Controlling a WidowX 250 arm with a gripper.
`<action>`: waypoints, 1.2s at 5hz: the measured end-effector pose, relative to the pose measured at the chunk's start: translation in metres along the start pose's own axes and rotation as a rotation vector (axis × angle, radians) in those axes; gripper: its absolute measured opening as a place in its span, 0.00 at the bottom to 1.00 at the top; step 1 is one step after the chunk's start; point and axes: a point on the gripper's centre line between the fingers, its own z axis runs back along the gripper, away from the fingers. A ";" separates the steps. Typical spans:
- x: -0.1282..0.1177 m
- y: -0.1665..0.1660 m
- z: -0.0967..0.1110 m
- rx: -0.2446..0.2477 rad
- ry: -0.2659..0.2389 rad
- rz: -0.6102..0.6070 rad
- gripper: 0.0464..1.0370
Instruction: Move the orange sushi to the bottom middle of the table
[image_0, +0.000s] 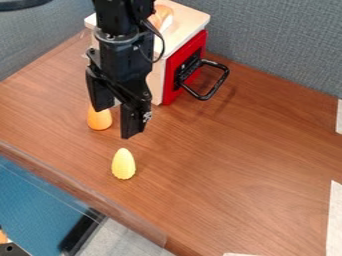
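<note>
Orange sushi (160, 14) noted on the pale top of the toy oven (190, 19), partly hidden from me by the arm. I find the claw (114, 123) at the oven's near side, released, its jaws spread apart. Relative to the claw, the sushi lies farther back toward the oven and well apart from it, with no contact. A rounded orange piece (99, 120) rests on the counter (234, 165) near the oven, just by one jaw; a yellow piece (123, 164) stands farther out from the oven.
</note>
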 end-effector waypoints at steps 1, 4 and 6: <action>-0.002 -0.001 -0.005 -0.012 0.023 0.003 0.96; 0.099 0.067 0.052 -0.041 -0.076 0.144 0.96; 0.134 0.107 0.054 0.000 -0.095 0.232 0.96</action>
